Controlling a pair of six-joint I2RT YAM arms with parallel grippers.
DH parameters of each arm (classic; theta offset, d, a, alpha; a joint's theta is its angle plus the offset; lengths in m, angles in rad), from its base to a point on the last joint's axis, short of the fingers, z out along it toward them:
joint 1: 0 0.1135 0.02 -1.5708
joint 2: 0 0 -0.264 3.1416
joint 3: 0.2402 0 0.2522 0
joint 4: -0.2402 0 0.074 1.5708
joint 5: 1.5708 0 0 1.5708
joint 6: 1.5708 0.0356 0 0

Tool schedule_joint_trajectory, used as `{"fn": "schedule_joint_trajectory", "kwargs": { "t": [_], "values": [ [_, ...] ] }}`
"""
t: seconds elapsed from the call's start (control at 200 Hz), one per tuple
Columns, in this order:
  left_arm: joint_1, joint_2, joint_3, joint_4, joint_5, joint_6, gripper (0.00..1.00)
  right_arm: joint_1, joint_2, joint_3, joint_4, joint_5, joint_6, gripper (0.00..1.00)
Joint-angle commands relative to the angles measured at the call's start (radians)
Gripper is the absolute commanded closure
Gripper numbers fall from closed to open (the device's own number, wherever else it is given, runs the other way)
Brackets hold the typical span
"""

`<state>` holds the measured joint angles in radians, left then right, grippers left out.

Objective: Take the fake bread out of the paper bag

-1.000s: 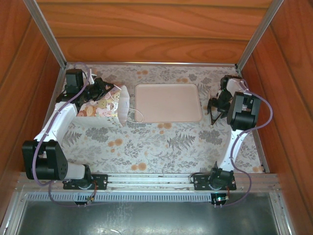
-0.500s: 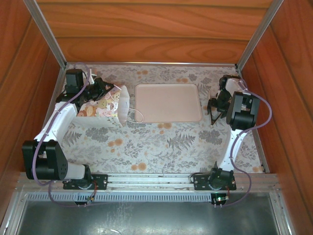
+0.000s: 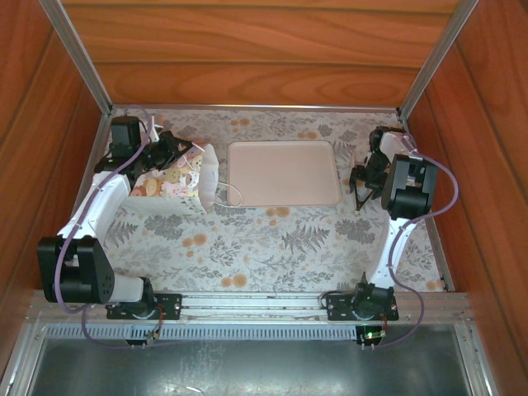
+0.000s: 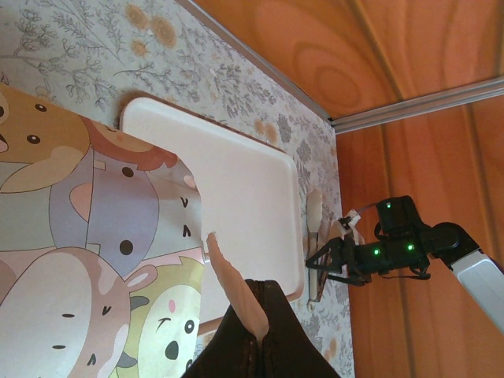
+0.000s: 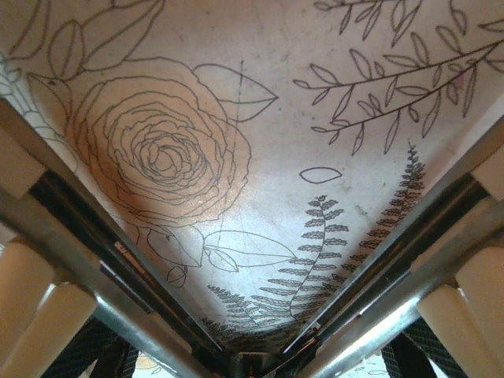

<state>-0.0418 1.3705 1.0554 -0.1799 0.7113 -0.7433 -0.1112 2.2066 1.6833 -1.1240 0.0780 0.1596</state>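
The paper bag [image 3: 169, 183] lies on its side at the left of the table, its mouth and thin cord handles [image 3: 228, 198] toward the middle. Its printed side with cartoon animals [image 4: 87, 236] shows in the left wrist view. My left gripper [image 3: 171, 150] sits at the bag's far edge, and it [image 4: 264, 295] is shut on a thin pale flap of the bag [image 4: 236, 287]. The fake bread is hidden. My right gripper [image 3: 361, 183] hangs open close above the floral cloth at the right, its jaws spread wide [image 5: 252, 157] with nothing between them.
A pale pink rectangular tray [image 3: 283, 172] lies between the bag and the right arm, also seen beyond the bag as the tray [image 4: 252, 181]. Wooden walls close in the table at the back and both sides. The right arm [image 4: 394, 248] stands past the tray.
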Motion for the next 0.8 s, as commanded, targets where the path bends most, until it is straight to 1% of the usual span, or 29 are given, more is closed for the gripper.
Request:
{"fn": "schedule_joint_trajectory", "kwargs": {
  "t": [0.0, 0.06, 0.145, 0.23, 0.37, 0.54, 0.62, 0.72, 0.795],
  "values": [
    [-0.005, -0.02, 0.014, -0.006, -0.001, -0.005, 1.0, 0.007, 0.068, -0.003, 0.043, 0.023, 0.015, 0.27],
    [-0.005, -0.02, 0.014, -0.006, 0.0, -0.005, 1.0, 0.007, 0.068, -0.002, 0.044, 0.023, 0.007, 0.35],
    [-0.005, -0.021, 0.015, -0.006, 0.0, -0.005, 1.0, 0.007, 0.047, -0.004, 0.036, 0.017, -0.003, 0.39],
    [-0.005, -0.021, 0.015, -0.006, -0.001, -0.004, 1.0, 0.007, -0.012, -0.02, 0.028, 0.006, -0.009, 0.44],
    [-0.006, -0.023, 0.017, -0.005, 0.002, -0.007, 1.0, 0.009, -0.158, -0.025, -0.037, -0.018, -0.025, 0.47],
    [-0.005, -0.026, 0.017, -0.002, 0.005, -0.01, 1.0, 0.015, -0.307, -0.06, -0.067, -0.058, -0.02, 0.46],
    [-0.005, -0.027, 0.018, 0.001, 0.01, -0.015, 1.0, 0.019, -0.344, -0.07, -0.082, -0.056, -0.019, 0.46],
    [-0.005, -0.034, 0.019, 0.003, 0.012, -0.019, 1.0, 0.023, -0.38, -0.078, -0.092, -0.059, -0.02, 0.48],
    [-0.005, -0.039, 0.019, 0.004, 0.011, -0.02, 1.0, 0.028, -0.414, -0.086, -0.09, -0.086, -0.029, 0.5]
  ]
}}
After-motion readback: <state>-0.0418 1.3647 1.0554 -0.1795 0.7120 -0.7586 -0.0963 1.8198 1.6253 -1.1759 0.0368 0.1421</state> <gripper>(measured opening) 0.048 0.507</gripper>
